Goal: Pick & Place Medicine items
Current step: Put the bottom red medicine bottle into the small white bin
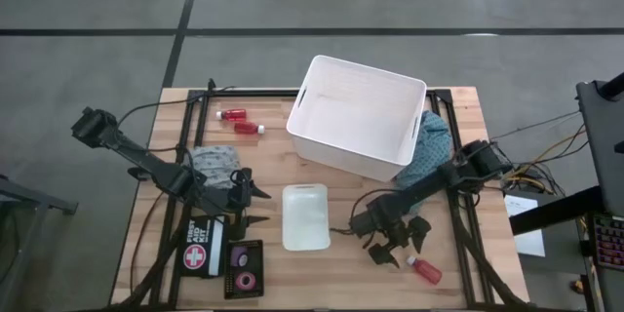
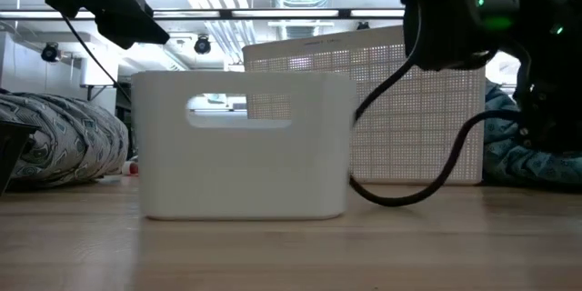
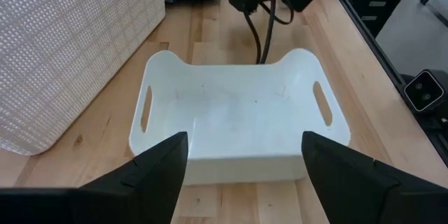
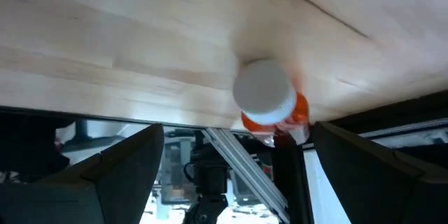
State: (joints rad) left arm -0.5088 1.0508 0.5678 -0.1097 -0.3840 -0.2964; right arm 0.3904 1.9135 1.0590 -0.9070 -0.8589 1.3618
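Wooden table [image 1: 458, 263] carries a red bottle [image 1: 424, 271] lying near its front right edge, just beside the right gripper [image 1: 393, 245], whose fingers are spread apart, while the left gripper [image 1: 252, 205], also spread open, faces a small white tray [image 1: 305, 216].

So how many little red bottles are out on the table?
3: two bottles lie left of the basket; one bottle lies by the right gripper. Others may be hidden.
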